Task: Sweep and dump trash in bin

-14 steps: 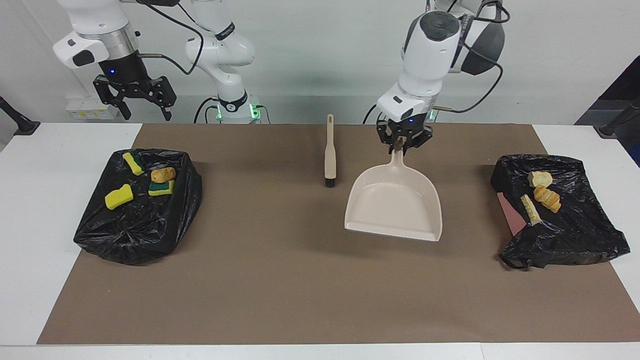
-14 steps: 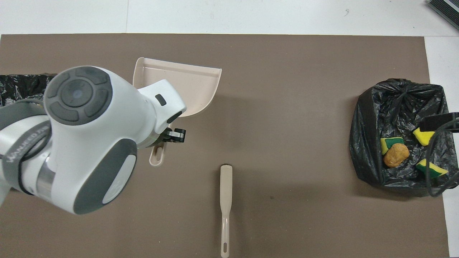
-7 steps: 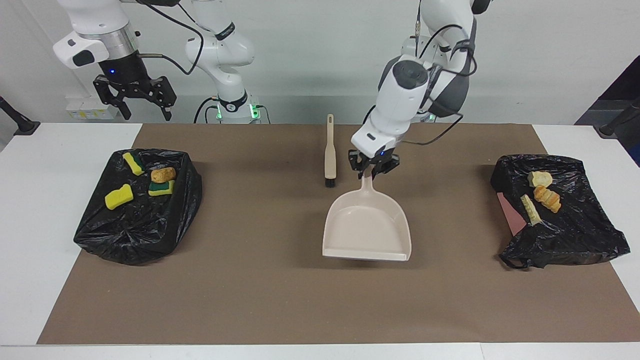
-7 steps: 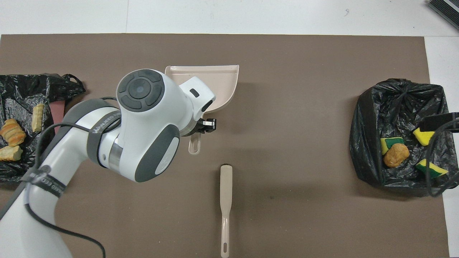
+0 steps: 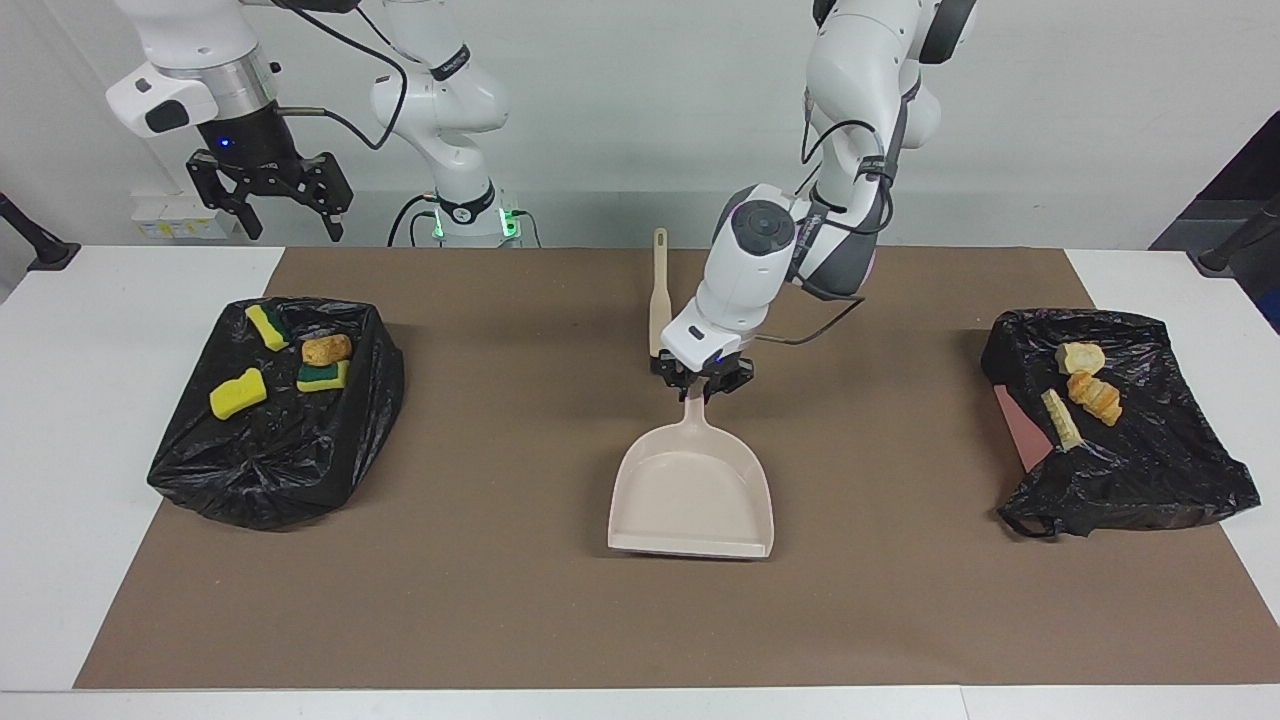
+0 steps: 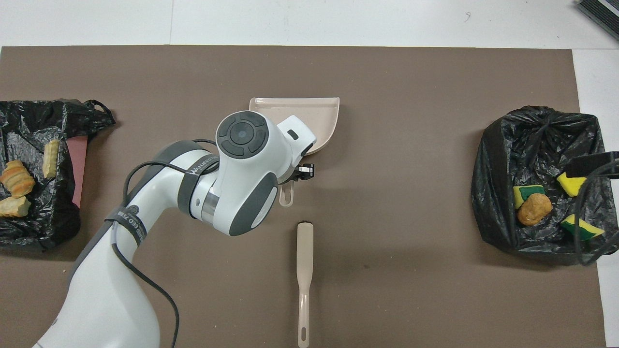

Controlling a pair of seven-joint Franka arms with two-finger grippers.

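The left gripper [image 5: 701, 383] is clamped on the handle of the beige dustpan [image 5: 692, 492], which is held at the middle of the brown mat [image 5: 500, 600], its brush [image 5: 659, 292] lying nearer the robots. The right gripper [image 5: 268, 192] (idle, fingers spread) waits above its end of the table. Sponge chunks [image 5: 238, 392] and a brown lump [image 5: 326, 349] are seen on one black bag [image 5: 260, 470], bread pieces [image 5: 1092, 395] on the other black bag [image 5: 1150, 470].

White table [image 5: 60, 420] under brown mat [image 5: 520, 600], brush [image 6: 304, 261], two bags [image 5: 280, 440].
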